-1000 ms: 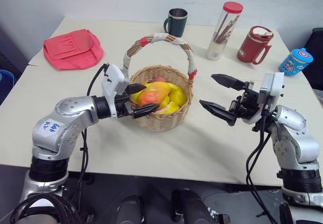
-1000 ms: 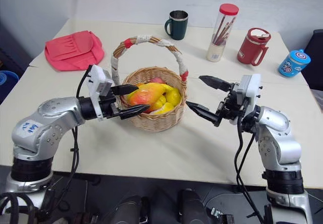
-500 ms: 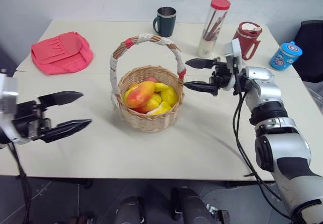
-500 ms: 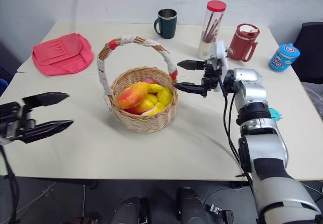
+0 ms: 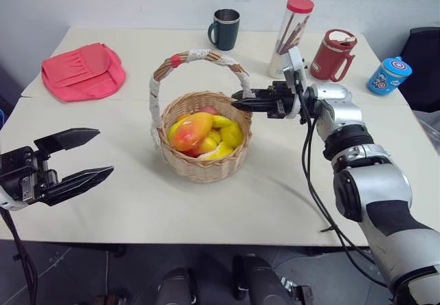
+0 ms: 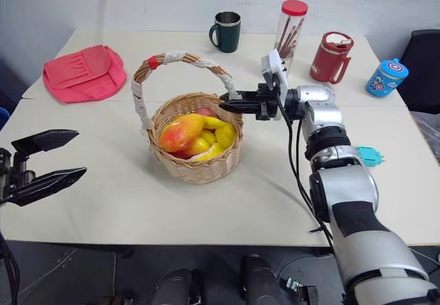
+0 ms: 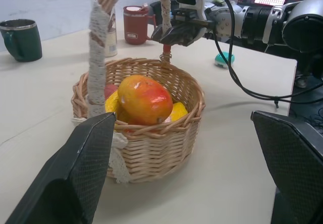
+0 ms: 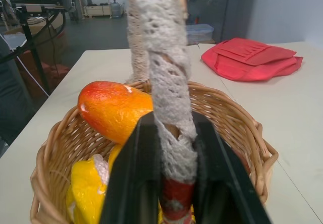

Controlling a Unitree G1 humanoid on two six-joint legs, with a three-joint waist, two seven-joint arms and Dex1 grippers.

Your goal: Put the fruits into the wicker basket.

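Right wrist view: the right hand [image 8: 176, 183] is seen with its 2 black fingers [image 8: 128, 183] clamped on the white-cloth-wrapped side of the arched handle [image 8: 164, 82], just above a red band. From the head views, that hand [image 5: 242, 102] is reached in level from the right, meeting the handle where it descends to the rim of the round tan woven wicker basket [image 5: 203, 167]. Inside the basket an oval orange-red mango with a yellow blush [image 5: 190, 130] is lying on top, with the curved yellow banana [image 5: 227, 134] beneath and beside it. The left hand [image 5: 72, 159] is held well apart from the basket, over the near left part of the pale surface [image 5: 275, 195], its 2 fingers spread wide with nothing between them. Farther back on the surface a pink-red fabric bag [image 5: 82, 70], a dark green mug [image 5: 225, 28], a clear tube with a red cap [image 5: 292, 34], a red lidded mug [image 5: 333, 54] and a small blue cup [image 5: 388, 75] are standing. A small teal gadget [image 6: 369, 156] is lying at the right edge.
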